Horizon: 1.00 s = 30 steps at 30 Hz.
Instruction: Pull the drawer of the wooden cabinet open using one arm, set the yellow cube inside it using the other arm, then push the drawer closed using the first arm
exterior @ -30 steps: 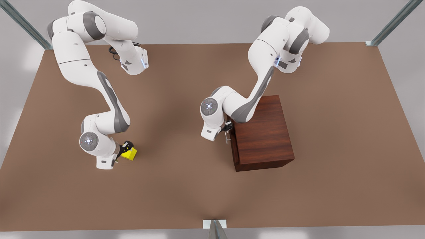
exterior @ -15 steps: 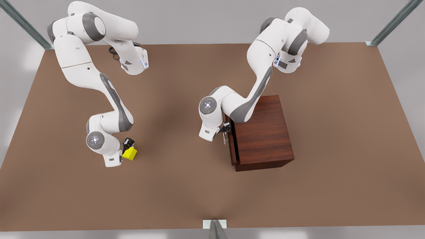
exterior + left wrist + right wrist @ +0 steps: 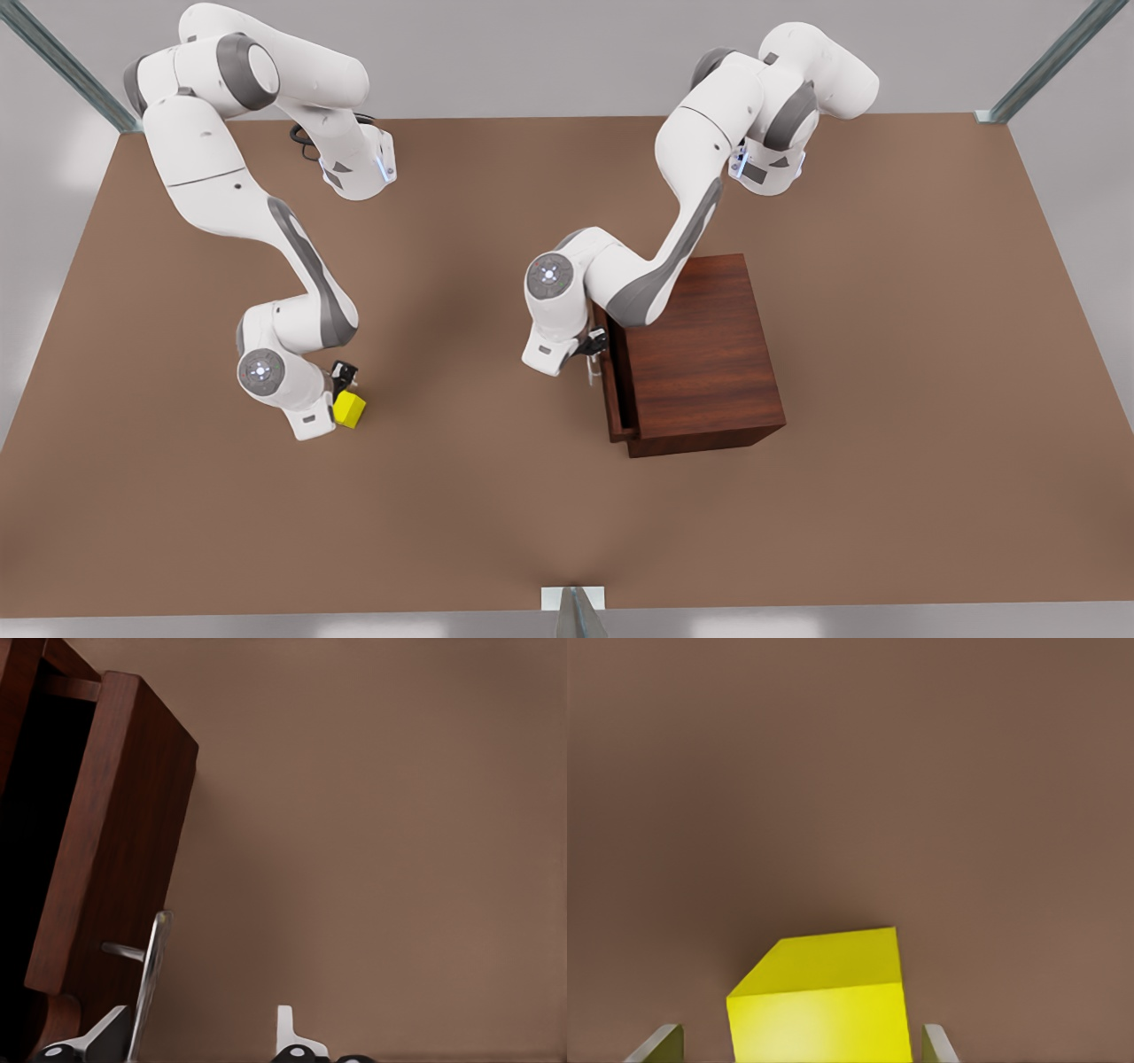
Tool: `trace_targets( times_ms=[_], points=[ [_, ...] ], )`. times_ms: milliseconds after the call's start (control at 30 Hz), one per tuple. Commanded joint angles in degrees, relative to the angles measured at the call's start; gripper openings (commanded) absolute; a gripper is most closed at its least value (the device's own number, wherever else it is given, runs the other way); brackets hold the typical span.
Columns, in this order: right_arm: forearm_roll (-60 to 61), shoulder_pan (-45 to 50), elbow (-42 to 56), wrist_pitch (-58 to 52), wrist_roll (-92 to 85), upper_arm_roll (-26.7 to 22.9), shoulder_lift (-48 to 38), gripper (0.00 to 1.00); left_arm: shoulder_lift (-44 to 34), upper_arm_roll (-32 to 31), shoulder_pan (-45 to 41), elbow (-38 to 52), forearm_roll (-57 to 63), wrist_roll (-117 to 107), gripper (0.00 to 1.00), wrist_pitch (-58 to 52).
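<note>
Left gripper [image 3: 592, 353] at drawer [image 3: 609, 390] handle [image 3: 149, 979], fingers spread around bar; drawer slightly out.
Right gripper [image 3: 344, 383] fingers spread, straddling yellow cube [image 3: 822, 1010]: rigid, likely light; grip flat opposite faces.

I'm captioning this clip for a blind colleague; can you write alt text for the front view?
Seen from above, the left gripper hooks the silver handle of the wooden cabinet's drawer, pulled slightly open. At the front view's left, the right gripper straddles the yellow cube on the brown table.
</note>
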Motion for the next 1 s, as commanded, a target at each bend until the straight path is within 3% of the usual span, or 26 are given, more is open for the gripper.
trace_targets(
  times_ms=[0, 400, 500, 700, 833, 900, 967],
  points=[
    [0.1, -0.4, -1.1, 3.0, -7.5, 0.0, 0.0, 1.0, 0.1, 0.0, -0.1, 0.1, 0.2, -0.1, 0.81, 1.0],
    [0.1, -0.9, -2.5, 7.0, -7.6, -0.1, 1.9, 1.0, 1.1, 0.0, -1.4, 1.9, 0.2, -0.2, 0.77, 1.9],
    [0.1, -1.2, -2.5, 6.9, -7.5, -0.1, 1.9, 0.76, 1.5, 0.0, -1.8, 2.4, 0.2, -0.2, 0.77, 1.9],
    [0.2, -1.7, -2.4, 6.5, -6.8, 0.4, 1.2, 0.72, 1.5, -0.2, -2.6, 5.9, 0.2, -0.2, 0.78, -0.2],
    [0.4, -1.7, -2.1, 6.1, -6.7, 0.8, -0.5, 0.7, -0.1, -0.6, -2.7, 10.8, -0.5, -0.3, 0.82, -5.1],
    [1.8, -1.7, -1.2, 5.9, -5.5, 2.4, -3.1, 0.7, -2.8, -0.6, -1.8, 10.8, -2.2, 1.0, 1.0, -8.1],
    [4.0, -1.7, 2.4, 0.4, -0.7, 5.2, -4.6, 0.7, -7.3, -0.5, 4.9, 10.6, -7.5, 14.1, 1.0, -17.7]
  ],
)
